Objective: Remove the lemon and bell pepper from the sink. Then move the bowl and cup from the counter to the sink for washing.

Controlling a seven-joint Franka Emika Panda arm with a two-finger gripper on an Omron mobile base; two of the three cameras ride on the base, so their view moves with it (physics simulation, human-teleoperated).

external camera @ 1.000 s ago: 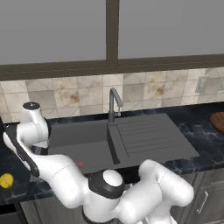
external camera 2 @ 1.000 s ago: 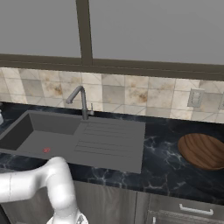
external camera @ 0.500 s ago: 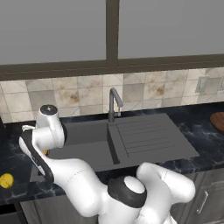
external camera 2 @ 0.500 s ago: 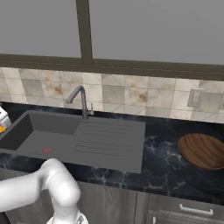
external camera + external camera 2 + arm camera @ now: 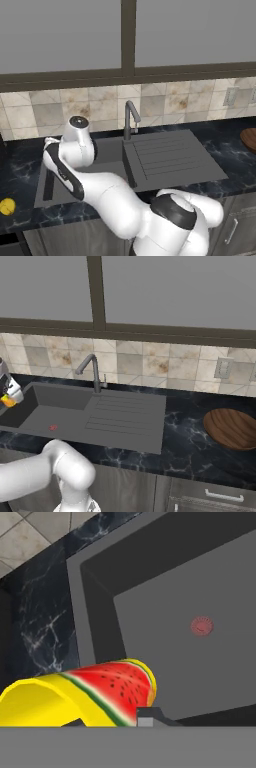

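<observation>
Gripper (image 5: 7,396) is clamped on the cup (image 5: 85,694), its jaws narrowed onto the yellow tumbler with a watermelon-slice mark in red, white and green on its side. In the hand view the cup lies across the bottom of the picture, its open yellow mouth toward the lower left and its marked side toward the basin, and one dark fingertip (image 5: 150,716) shows just beside the cup's end. In the right base view the hand hangs at the far left edge of the picture, over the left end of the sink (image 5: 107,423), with a bit of yellow-orange showing under it.

Beneath the cup the dark grey basin lies open, and its flat floor carries a dull reddish drain disc (image 5: 202,626) near the middle. The basin's left wall and rim run up the hand view, and the black marbled counter (image 5: 45,627) lies beyond that rim, with tan wall tiles (image 5: 25,527) at the upper left corner.

In the left base view the white arm (image 5: 75,145) bends over the left part of the sink, and the ribbed drainboard (image 5: 170,157) lies to the right of the curved grey faucet (image 5: 131,117). The lemon (image 5: 7,206) sits on the counter at the front left corner, well apart from the sink. The bowl (image 5: 231,428), dark brown and wooden, rests on the counter near its right end, well apart from the drainboard.
</observation>
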